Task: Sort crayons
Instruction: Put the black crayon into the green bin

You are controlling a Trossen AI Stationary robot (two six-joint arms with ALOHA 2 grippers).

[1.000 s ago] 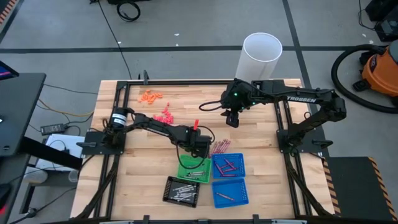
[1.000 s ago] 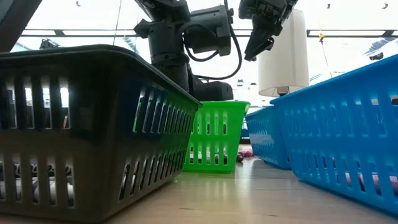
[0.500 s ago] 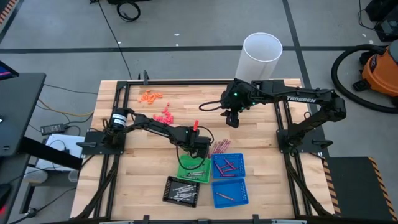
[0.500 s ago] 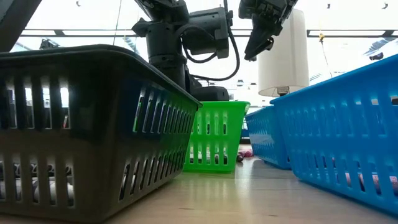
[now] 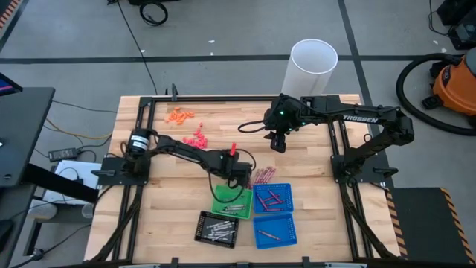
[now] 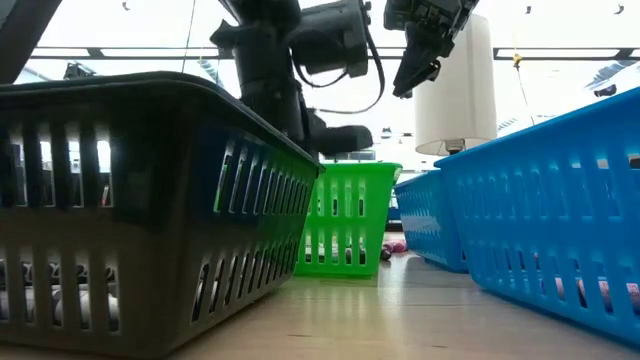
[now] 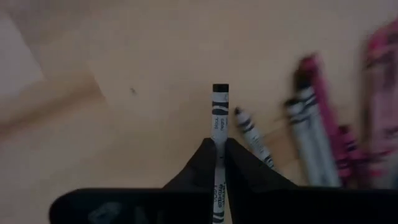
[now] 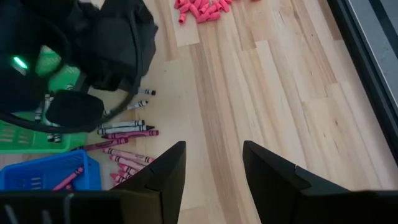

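Note:
Loose crayons (image 5: 263, 176), grey and maroon, lie on the wood just beyond the trays. My left gripper (image 5: 239, 177) hangs at their left side, shut on one grey crayon (image 7: 219, 115); further crayons (image 7: 311, 130) lie blurred beside it. The green tray (image 5: 232, 201) and black tray (image 5: 217, 228) hold grey crayons, and two blue trays (image 5: 274, 198) (image 5: 274, 229) hold maroon ones. My right gripper (image 5: 277, 143) waits open (image 8: 211, 168) above the table's far middle. My left gripper pinches the grey crayon between its two fingertips (image 7: 204, 158), on the shaft (image 7: 217, 134) short of its far tip. The crayon runs along the fingers and sticks out past them, its free end (image 7: 220, 88) over the wood. It looks lifted off the table.
A tall white cylinder (image 5: 312, 67) stands at the far edge. Orange bits (image 5: 180, 115) and coral-pink bits (image 5: 198, 138) lie at the far left. The trays crowd the near middle, and a black frame (image 5: 141, 141) borders the tabletop.
My left gripper has risen a little above the loose crayons.

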